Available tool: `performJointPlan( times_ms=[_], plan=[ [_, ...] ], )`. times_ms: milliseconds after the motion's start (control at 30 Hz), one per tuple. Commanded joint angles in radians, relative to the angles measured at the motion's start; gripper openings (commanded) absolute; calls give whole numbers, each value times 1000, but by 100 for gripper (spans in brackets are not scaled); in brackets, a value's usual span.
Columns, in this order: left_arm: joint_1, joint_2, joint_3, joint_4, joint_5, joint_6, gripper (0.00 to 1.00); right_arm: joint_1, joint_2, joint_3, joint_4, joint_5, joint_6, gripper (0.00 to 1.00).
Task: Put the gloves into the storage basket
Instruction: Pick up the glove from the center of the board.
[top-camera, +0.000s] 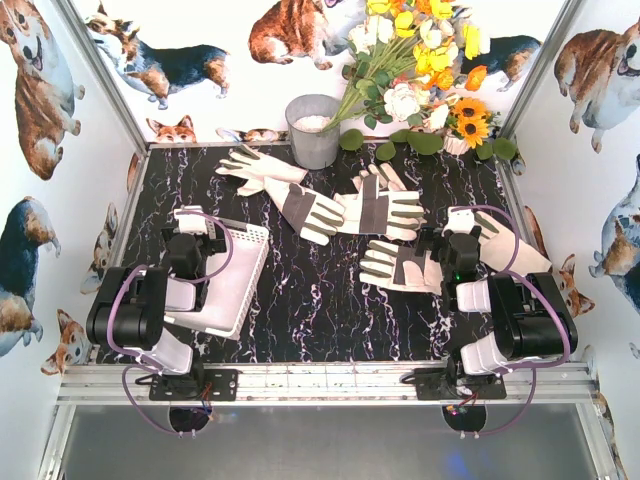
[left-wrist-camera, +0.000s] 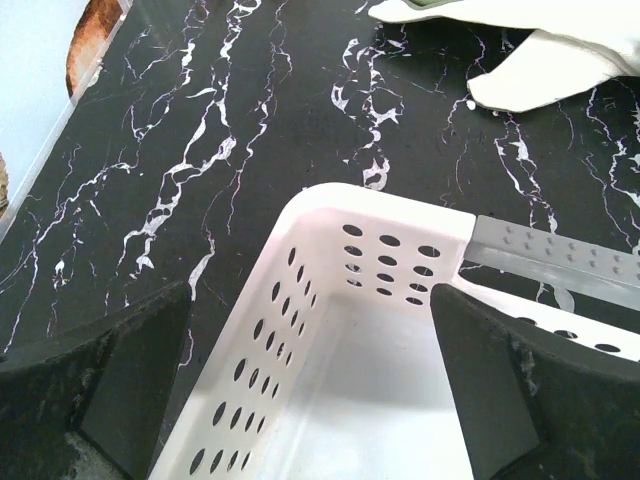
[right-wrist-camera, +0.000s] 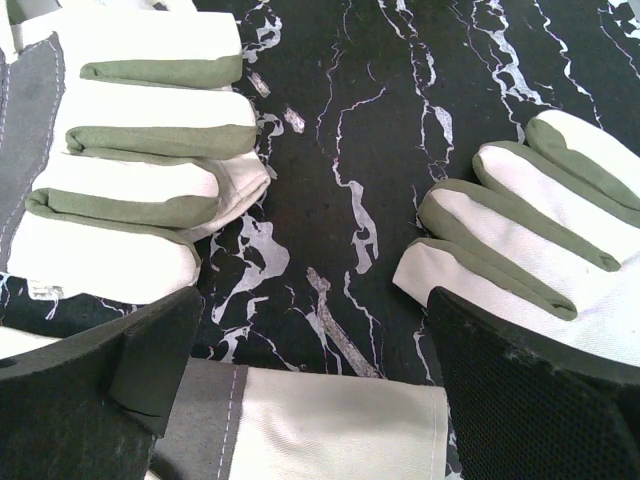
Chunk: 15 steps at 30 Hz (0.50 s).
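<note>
The white storage basket (top-camera: 232, 285) lies tilted at the left of the black marble table. My left gripper (top-camera: 196, 228) is open above its far end; in the left wrist view the basket (left-wrist-camera: 380, 290) sits between the spread jaws of that gripper (left-wrist-camera: 310, 370), which holds nothing. Several cream gloves with grey patches lie across the table: one far left (top-camera: 255, 165), three in the middle (top-camera: 312, 212) (top-camera: 388, 208), one near the right (top-camera: 400, 266), one at the right edge (top-camera: 505, 245). My right gripper (top-camera: 447, 250) is open over the near-right glove's cuff (right-wrist-camera: 330, 420), with other gloves' fingers on either side (right-wrist-camera: 130, 180) (right-wrist-camera: 540, 250).
A grey metal bucket (top-camera: 313, 130) stands at the back, with a bunch of artificial flowers (top-camera: 420, 70) beside it. Walls printed with corgis close in the left, back and right. A metal rail (top-camera: 320, 382) runs along the near edge.
</note>
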Motion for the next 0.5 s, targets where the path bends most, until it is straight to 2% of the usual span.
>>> performJointPlan(
  times_ms=[0,100,267,367,467],
  plan=[
    [-1,-6,13,11,4,-10,100,3,-2,13,67,-1,0,100],
    [-1,-7,12,15,-10,-13,100,2,-1,13,66,-2,-1,100],
    [-6,-77,-6,-8,-167,-67,100,1,-2,17,59,-2,3,100],
    [-12,-198,36,-209,-176,-91,100,6,-18,-9,100,40,6,100],
    [-12,-343,134,-530,-252,-171,100,7,-112,-42,83,141,40,100]
  ],
)
